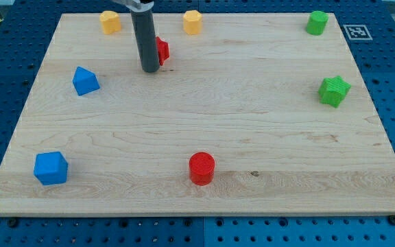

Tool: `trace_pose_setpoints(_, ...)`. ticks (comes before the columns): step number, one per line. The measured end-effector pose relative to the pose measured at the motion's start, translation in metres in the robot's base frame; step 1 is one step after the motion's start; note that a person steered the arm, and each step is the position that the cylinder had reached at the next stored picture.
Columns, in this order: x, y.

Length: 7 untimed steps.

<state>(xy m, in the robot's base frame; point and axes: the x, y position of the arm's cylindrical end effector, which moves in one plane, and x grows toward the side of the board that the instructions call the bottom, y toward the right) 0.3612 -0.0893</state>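
Note:
My tip [149,69] rests on the wooden board [197,130] in the upper left area. It touches or nearly touches a red block [162,49], which lies just behind and to the right of the rod and is partly hidden by it. A yellow block [110,22] sits up and to the left of the tip, and a yellow hexagonal block [193,22] up and to the right. A blue pointed block [85,81] lies to the left of the tip.
A blue cube [51,168] sits near the bottom left corner. A red cylinder [201,168] stands at the bottom centre. A green block [316,22] is at the top right, and a green star-shaped block [334,90] near the right edge.

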Motion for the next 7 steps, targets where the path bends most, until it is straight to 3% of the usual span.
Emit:
trace_pose_setpoints(2, 0.070, 0.014)
trace_pose_setpoints(3, 0.094, -0.009)
trace_pose_setpoints(7, 0.094, -0.082)
